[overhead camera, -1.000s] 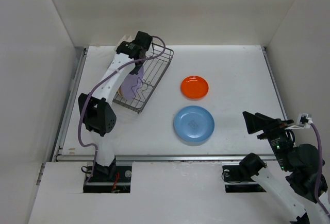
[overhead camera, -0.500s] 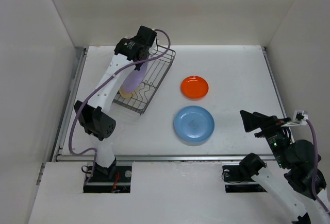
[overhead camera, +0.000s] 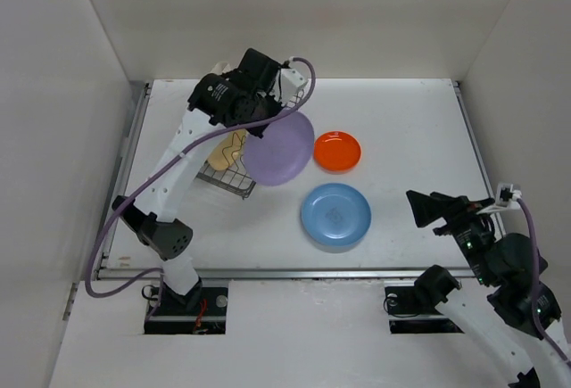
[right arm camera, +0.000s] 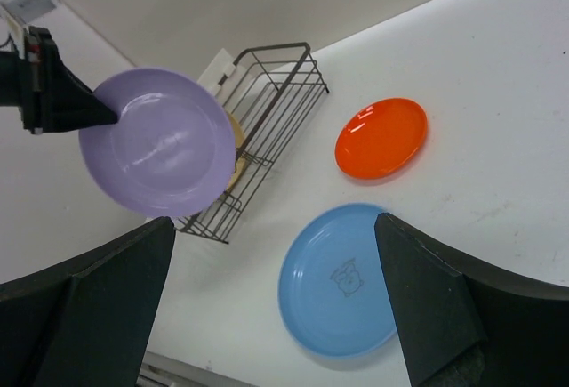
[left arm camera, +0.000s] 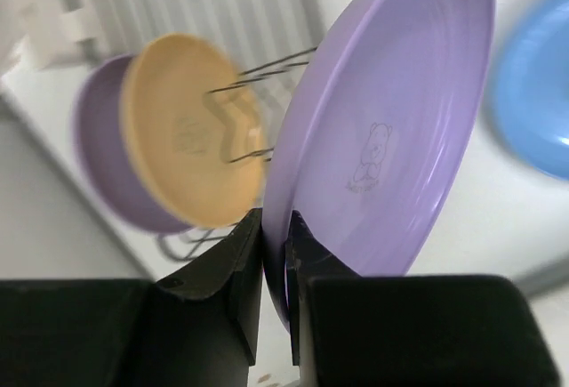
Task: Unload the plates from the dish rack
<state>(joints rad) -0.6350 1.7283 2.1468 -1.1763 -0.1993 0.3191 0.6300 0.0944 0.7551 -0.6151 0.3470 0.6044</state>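
My left gripper (overhead camera: 260, 113) is shut on the rim of the lavender plate (overhead camera: 280, 148) and holds it in the air, to the right of the dish rack (overhead camera: 223, 177). In the left wrist view the jaws (left arm camera: 274, 253) pinch the lavender plate's (left arm camera: 391, 120) edge. A cream-yellow plate (overhead camera: 227, 147) stands in the rack, with a purple rim (left arm camera: 93, 160) behind it. The orange plate (overhead camera: 336, 151) and the blue plate (overhead camera: 335, 215) lie flat on the table. My right gripper (overhead camera: 430, 210) is open and empty, above the table right of the blue plate. No lime-green plate shows.
White walls close in the table on the left, back and right. The rack (right arm camera: 267, 98) sits at the back left, with a small white caddy (right arm camera: 216, 68) at its far corner. The left arm's purple cable (overhead camera: 134, 201) loops beside the rack.
My left gripper has lifted the lavender plate out of the rack and swung it right, with its face now turned upward. The right arm has shifted slightly to the left.
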